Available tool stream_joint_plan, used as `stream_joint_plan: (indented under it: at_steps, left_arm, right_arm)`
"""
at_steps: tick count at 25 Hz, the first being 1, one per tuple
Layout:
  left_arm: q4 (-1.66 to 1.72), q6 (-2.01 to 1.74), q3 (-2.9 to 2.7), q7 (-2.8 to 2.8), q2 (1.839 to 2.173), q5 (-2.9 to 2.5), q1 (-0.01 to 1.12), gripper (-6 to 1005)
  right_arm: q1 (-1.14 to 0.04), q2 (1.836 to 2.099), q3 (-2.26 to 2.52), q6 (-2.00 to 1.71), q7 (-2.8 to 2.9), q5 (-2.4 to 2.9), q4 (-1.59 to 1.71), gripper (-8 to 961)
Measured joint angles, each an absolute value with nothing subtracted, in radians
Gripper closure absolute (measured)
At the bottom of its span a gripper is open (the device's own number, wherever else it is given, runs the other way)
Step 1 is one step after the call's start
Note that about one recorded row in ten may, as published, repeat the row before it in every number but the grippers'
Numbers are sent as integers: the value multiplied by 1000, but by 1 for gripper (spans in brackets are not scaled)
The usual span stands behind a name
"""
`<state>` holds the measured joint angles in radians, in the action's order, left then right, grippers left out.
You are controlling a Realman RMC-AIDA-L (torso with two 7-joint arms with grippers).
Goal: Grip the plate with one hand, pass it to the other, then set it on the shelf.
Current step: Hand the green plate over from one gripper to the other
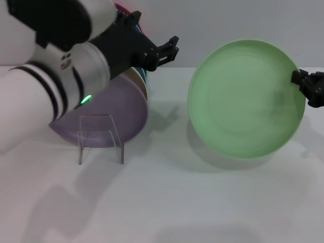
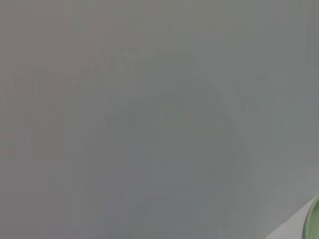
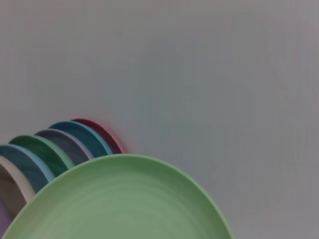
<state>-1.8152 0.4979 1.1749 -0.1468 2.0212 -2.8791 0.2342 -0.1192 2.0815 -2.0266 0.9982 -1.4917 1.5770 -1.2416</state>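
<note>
1. Plate (image 1: 246, 98), light mint green and round, stands on edge at the right of the head frame, its face turned toward the camera and its shadow on the white desk (image 1: 202, 202) beneath it.
2. At the right edge of that frame the right gripper (image 1: 310, 87) has its black jaws closed on the plate's rim at about mid-height; only the jaw tips show.
3. From the right wrist view the plate's rim (image 3: 124, 199) arcs across the lower part of the frame, with a row of stacked plates (image 3: 60, 149) in cream, blue, green, grey, teal and red fanned behind it at lower left.
4. In the upper left of the head frame the left gripper (image 1: 169, 50) points toward the plate, well apart from it; its jaws hold nothing, and they stand open.
5. Below that arm a purple plate (image 1: 121, 111) leans upright, and the wire shelf (image 1: 100, 136) stands on the desk just in front of it.
6. No writing or brand marks can be read on anything.
</note>
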Motion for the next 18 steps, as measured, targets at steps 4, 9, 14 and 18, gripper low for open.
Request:
stream_joint_plan:
  at_steps: [4, 9, 14, 18]
  left_arm:
    - [-1820, 538, 1210, -208, 2055, -2811, 243, 239]
    - [-1820, 549, 1278, -339, 2045, -2558, 252, 242]
    - [-1780, 587, 1332, -501, 2054, -2332, 248, 245]
    - [-1724, 631, 1356, -570, 2059, -2232, 264, 247]
  right_arm:
    - [-122, 2082, -2025, 998, -1513, 1577, -1233, 916]
    - [-123, 2082, -2026, 998, -1539, 1577, -1226, 914]
    - [-124, 2082, -2025, 1005, -1551, 1572, -1223, 912]
    - [-125, 2082, -2020, 1015, -1560, 1551, -1226, 910]
